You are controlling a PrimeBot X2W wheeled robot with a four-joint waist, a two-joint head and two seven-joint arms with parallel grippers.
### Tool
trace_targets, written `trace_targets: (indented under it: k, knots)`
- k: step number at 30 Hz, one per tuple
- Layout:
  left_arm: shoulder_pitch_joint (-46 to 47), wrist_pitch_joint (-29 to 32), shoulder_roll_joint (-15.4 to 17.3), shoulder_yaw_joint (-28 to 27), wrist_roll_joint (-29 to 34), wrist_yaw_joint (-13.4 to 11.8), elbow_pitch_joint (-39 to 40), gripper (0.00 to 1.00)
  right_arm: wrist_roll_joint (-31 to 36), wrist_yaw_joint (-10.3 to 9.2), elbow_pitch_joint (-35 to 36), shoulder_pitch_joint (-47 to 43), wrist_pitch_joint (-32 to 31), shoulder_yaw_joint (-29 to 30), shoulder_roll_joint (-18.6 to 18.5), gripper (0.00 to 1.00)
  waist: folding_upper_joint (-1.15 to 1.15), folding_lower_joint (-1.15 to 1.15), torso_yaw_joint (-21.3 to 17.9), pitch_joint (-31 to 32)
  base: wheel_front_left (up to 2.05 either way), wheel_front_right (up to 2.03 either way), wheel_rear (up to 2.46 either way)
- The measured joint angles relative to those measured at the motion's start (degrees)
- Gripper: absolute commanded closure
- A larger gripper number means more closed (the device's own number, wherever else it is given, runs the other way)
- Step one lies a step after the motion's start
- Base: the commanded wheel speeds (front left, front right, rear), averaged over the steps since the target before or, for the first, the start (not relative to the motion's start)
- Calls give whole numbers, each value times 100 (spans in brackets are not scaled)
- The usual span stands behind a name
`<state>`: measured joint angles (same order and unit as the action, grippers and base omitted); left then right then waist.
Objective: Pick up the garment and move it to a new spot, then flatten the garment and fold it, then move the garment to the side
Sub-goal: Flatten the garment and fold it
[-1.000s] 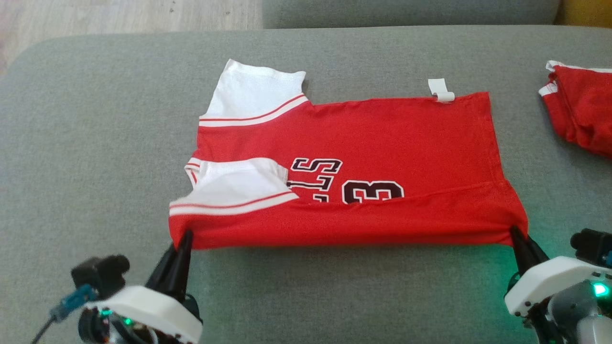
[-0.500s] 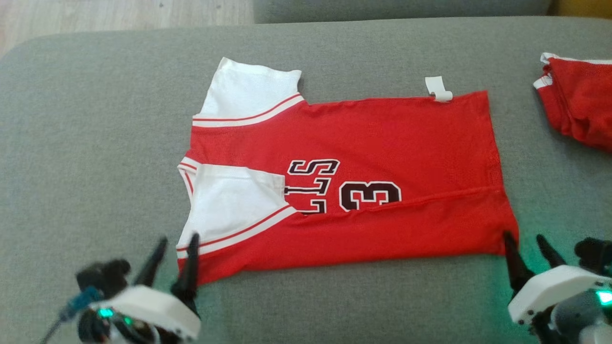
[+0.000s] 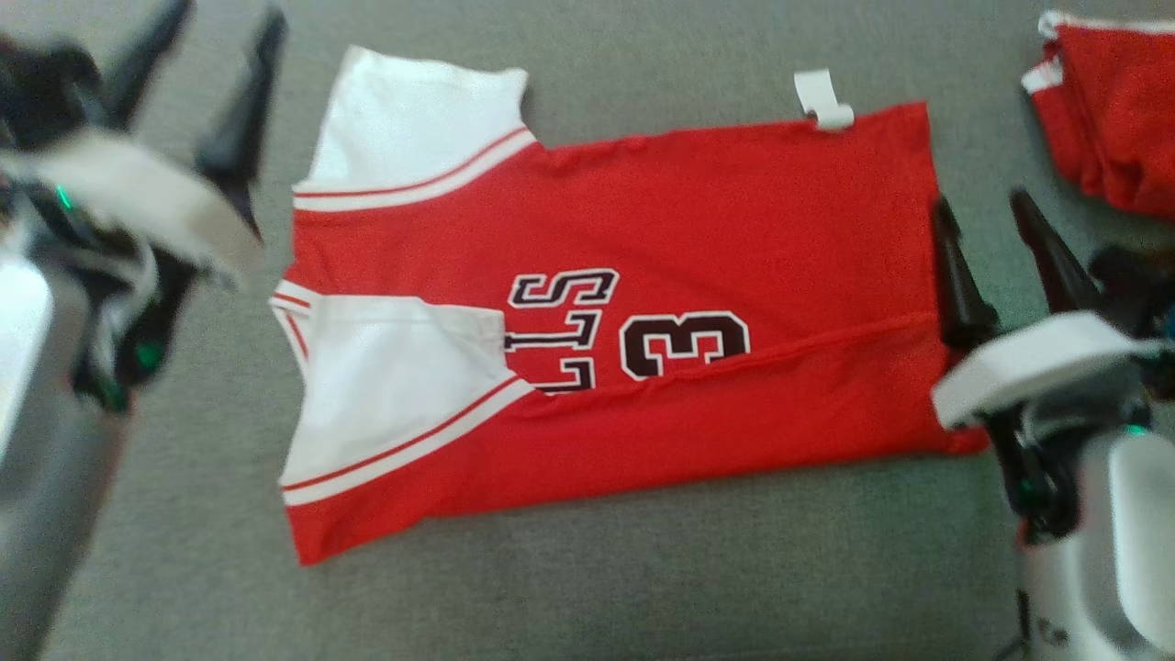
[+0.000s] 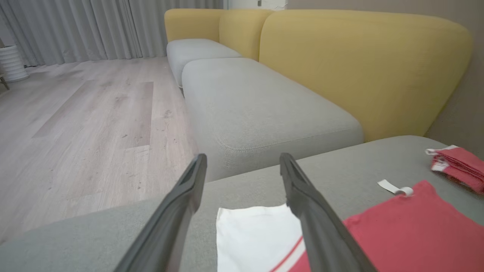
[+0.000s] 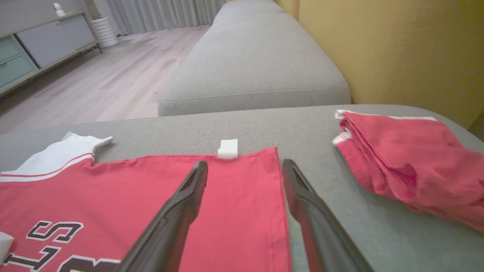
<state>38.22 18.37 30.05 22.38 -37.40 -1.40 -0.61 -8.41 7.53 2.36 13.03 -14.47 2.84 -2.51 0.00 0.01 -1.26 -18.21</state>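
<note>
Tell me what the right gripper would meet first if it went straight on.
Probably the grey cushion just beyond the hem of the jersey, beside the white tag. The open right gripper straddles that hem; its height above the fabric is unclear.

The left gripper [image 4: 242, 156] hangs with its two dark fingers spread apart above the near grey seat cushion [image 4: 94, 245]. The shirt [image 4: 408, 226] lies on that cushion, its white sleeve [image 4: 253, 238] showing between the fingers. A white tag [image 4: 393, 187] sticks out from its far edge. A second red garment [image 4: 459, 166] lies at the cushion's right edge. Beyond are a yellow backrest [image 4: 359, 64] and a wooden floor [image 4: 94, 113].
</note>
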Motion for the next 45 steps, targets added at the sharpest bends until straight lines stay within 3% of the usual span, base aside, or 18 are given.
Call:
trace_targets:
  k: [5, 12, 21, 32, 33, 34, 35, 37, 39, 45]
  knots:
    - [915, 426, 21, 97, 121, 152, -913, 0, -18, 0, -13, 579, 1, -487, -7, 0, 0, 0, -239, -485, 0, 0, 0]
    - [1464, 635, 40, 194, 175, 347, -2000, 0, -77, 0, -53, 1008, 45, -803, -24, 0, 0, 0, -605, -1152, 0, 0, 0]
    - [1608, 767, 40, 360, 216, 494, -2560, 0, -170, 0, -103, 1031, 120, -813, -63, 0, 0, 0, -940, -1559, 0, 0, 0]
    - [1800, 1248, 55, 417, 141, 494, -2648, 0, -237, 0, -119, 1124, 138, -829, -67, 0, 0, -2, -925, -1591, 0, 0, 0]
    - [1805, 1288, 54, 434, 107, 495, -2636, 15, -241, 0, -120, 1136, 137, -835, -69, 0, 0, -2, -919, -1591, 0, 0, 0]
    - [1808, 1305, 53, 448, 87, 495, -2627, 39, -256, 0, -121, 1159, 136, -843, -75, 0, 0, -2, -913, -1592, 0, 0, 0]
    - [1808, 1332, 53, 471, 69, 504, -2608, 39, -267, 0, -123, 1200, 134, -853, -86, 0, 0, -2, -906, -1592, 0, 0, 0]
    - [1809, 1327, 48, 531, 59, 549, -2557, 78, -268, 0, -127, 1321, 109, -859, -135, 0, 0, -2, -885, -1590, 0, 0, 0]
    - [1806, 1258, 21, 567, 62, 550, -2527, 100, -268, 0, -165, 1466, 30, -856, -207, 0, 0, -1, -859, -1575, 0, 0, 0]
    - [1796, 805, -76, 573, 123, 547, -2452, 100, -248, 0, -791, 2074, -561, -833, -520, 0, 0, -2, -702, -1474, 0, 0, 0]
